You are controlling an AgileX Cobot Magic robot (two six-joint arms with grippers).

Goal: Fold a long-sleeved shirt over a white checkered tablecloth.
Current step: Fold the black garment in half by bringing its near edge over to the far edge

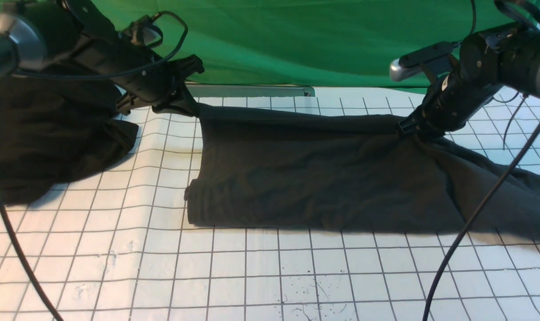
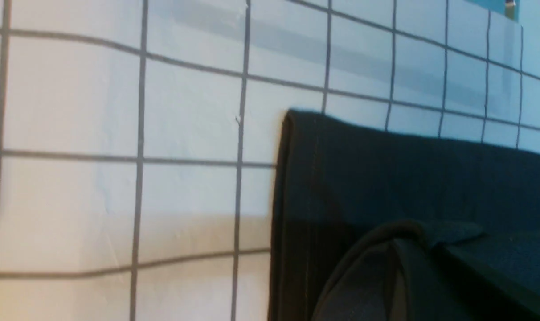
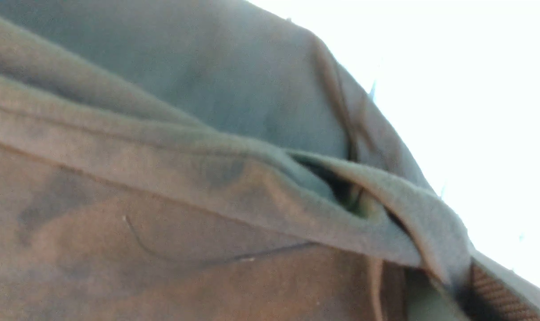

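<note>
We find the long-sleeved shirt (image 1: 314,178) lying on the white checkered tablecloth (image 1: 252,267), its long axis running from arm to arm. The left end effector (image 1: 187,107) is pinched shut on the shirt's far left corner. The right end effector (image 1: 412,129) nips bunched fabric along the same far edge. We judge neither arm nearer; the shirt's near hem lies straight toward the robot.

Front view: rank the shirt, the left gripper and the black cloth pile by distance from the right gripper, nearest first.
1. shirt, held by the right gripper.
2. left gripper, across the shirt, on the left.
3. black cloth pile, far left.
</note>
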